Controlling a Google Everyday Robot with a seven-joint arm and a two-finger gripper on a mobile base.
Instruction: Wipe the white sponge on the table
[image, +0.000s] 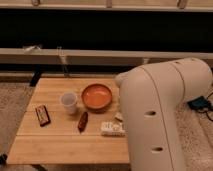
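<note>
Arm leans over desk, likely reaching sponge; pincer hidden behind it, we cannot tell its state.

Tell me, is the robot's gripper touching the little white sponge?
Cannot tell. In the camera view the robot's big white arm hides the gripper, and only a bit of the white sponge peeks out beside it on the table.

Office or lab room, by the look: speckled carpet, long dark window band, low plank table. The gripper is out of sight behind the white arm.
</note>
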